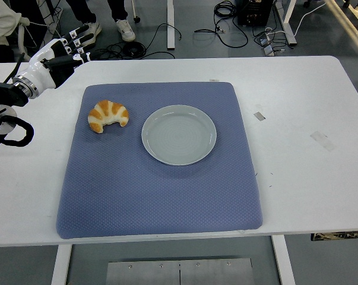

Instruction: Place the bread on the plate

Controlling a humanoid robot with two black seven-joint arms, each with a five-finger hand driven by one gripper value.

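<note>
I saw the croissant [108,116] lying on the blue mat [161,184], just left of the empty grey plate [179,134], not touching it. My left hand [56,59] hung over the white table [297,119] at the far-left corner, fingers extended and holding nothing, well apart from the bread. A person's shoes [124,28] showed at the top.

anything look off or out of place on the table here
Nothing stands out. The croissant lies whole on the blue mat just left of the empty plate, and the mat sits flat. The left robot hand hovers by the table's far left corner, holding nothing.
</note>
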